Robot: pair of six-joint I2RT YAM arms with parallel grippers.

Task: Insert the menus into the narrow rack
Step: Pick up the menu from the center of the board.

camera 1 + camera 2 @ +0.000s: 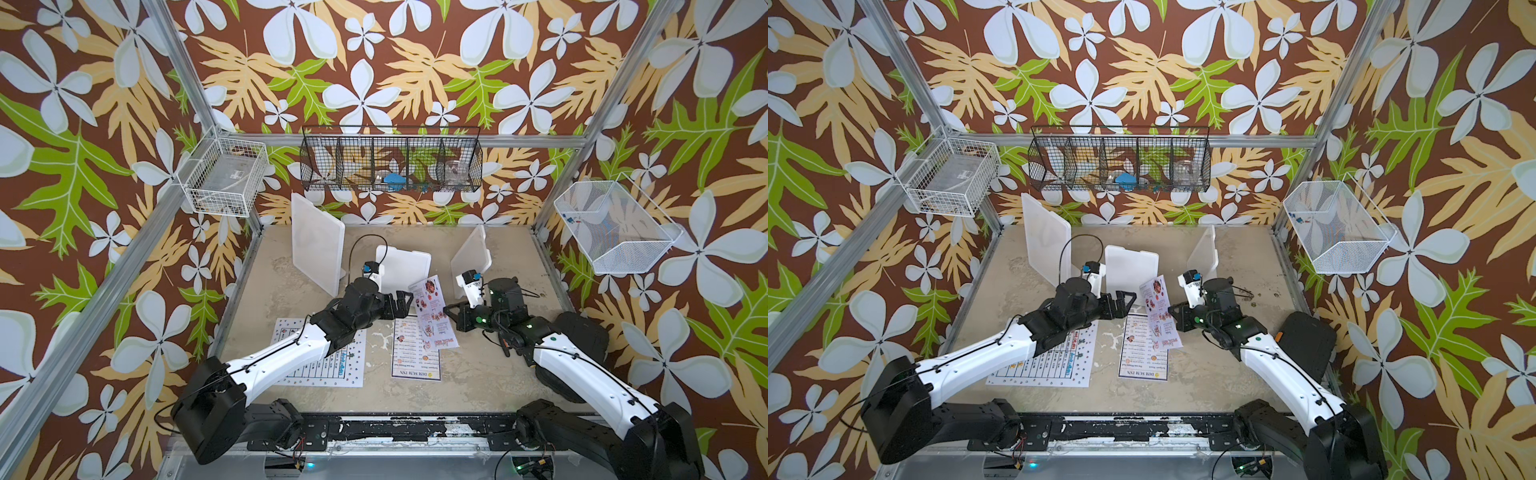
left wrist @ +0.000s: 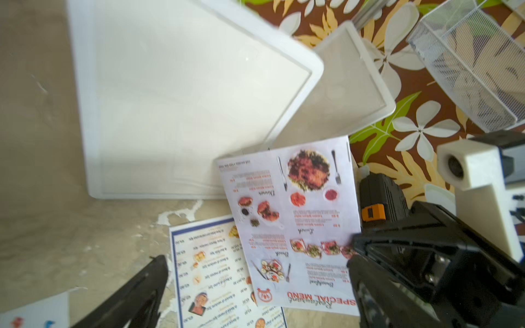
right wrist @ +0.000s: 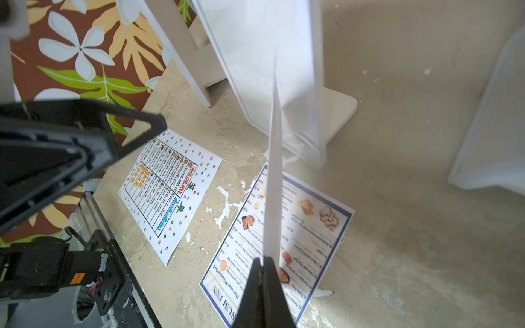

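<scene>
The pinkish SPECIAL MENU sheet [image 1: 432, 307] [image 2: 298, 221] is lifted and tilted above the table, and my right gripper [image 1: 446, 309] [image 3: 262, 261] is shut on its edge. It shows edge-on in the right wrist view. My left gripper [image 1: 405, 305] [image 2: 255, 292] is open beside the sheet's other edge, holding nothing. The DIM SUM INN menu [image 1: 413, 357] [image 3: 298, 227] lies flat, partly under the lifted sheet. The dotted-border menu [image 1: 345, 365] [image 3: 170, 193] lies flat under my left arm. Three white upright stands [image 1: 318, 237] [image 1: 401, 266] [image 1: 471, 253] are behind; I cannot tell which is the narrow rack.
A black wire rack [image 1: 390, 164] with dividers hangs on the back wall. A white wire basket [image 1: 224, 178] hangs at the left corner and a white mesh basket [image 1: 615, 226] on the right wall. A black pad [image 1: 582, 336] lies at the table's right edge.
</scene>
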